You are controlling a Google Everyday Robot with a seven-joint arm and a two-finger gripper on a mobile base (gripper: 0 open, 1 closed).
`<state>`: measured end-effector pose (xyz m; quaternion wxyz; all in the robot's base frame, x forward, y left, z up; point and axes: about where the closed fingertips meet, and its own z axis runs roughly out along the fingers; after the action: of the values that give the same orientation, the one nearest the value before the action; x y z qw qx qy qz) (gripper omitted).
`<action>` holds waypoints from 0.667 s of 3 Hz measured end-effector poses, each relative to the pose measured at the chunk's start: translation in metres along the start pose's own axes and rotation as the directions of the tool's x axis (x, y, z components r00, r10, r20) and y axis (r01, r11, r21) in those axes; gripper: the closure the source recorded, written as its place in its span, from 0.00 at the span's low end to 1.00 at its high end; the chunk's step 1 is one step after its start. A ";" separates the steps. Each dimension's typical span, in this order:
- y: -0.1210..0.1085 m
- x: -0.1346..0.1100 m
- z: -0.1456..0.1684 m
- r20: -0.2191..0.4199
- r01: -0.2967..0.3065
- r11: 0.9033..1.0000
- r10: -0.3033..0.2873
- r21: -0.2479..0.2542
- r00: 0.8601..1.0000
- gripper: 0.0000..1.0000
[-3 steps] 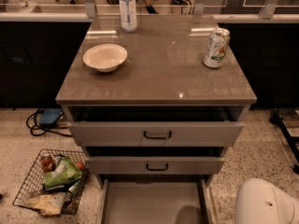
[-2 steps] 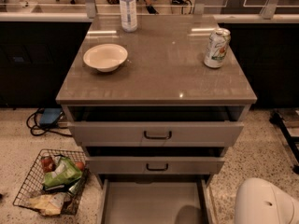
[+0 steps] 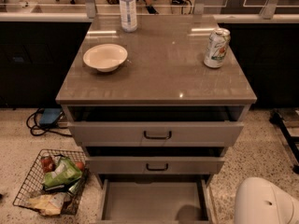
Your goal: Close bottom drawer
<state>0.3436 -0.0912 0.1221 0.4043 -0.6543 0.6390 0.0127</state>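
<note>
- My gripper isn't in the shot at all, so I can't tell if it's wide, narrow or holding anything. All I can see of myself is a rounded white shell (image 3: 266, 202) poking in at the bottom right corner, low over the floor (image 3: 261, 143) and just right of the cabinet.
- The bottom drawer (image 3: 149, 200) is pulled way out toward the camera. Its plain grey tray is wide open, and its front panel runs off the bottom edge of the frame. There's a dark shadow patch on the tray floor toward the right.
- The middle drawer (image 3: 187, 165) sits right above it, out just a bit, with a small black bar handle in the centre.
- The top drawer (image 3: 196, 133) is also out a little, with the same kind of handle and a dark gap showing above its front.
- On the cabinet (image 3: 159, 78) top there's a pale bowl (image 3: 105, 56) at left, a soda can (image 3: 217, 48) standing at right, and a water bottle (image 3: 128, 7) upright at the back edge. All three are well apart.
- On the speckled floor to the left of the cabinet there's a wire basket (image 3: 28, 190) with snack bags and a couple of red things in it.
- Behind that basket, some dark cables (image 3: 35, 125) lie by the cabinet's left side.
</note>
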 end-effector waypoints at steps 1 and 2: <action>-0.004 0.002 0.002 -0.009 0.012 0.999 -0.012 0.030 1.000 1.00; -0.028 0.008 0.013 -0.019 0.064 0.993 -0.063 0.101 0.998 1.00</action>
<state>0.3751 -0.0951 0.1235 0.4322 -0.6530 0.6207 -0.0377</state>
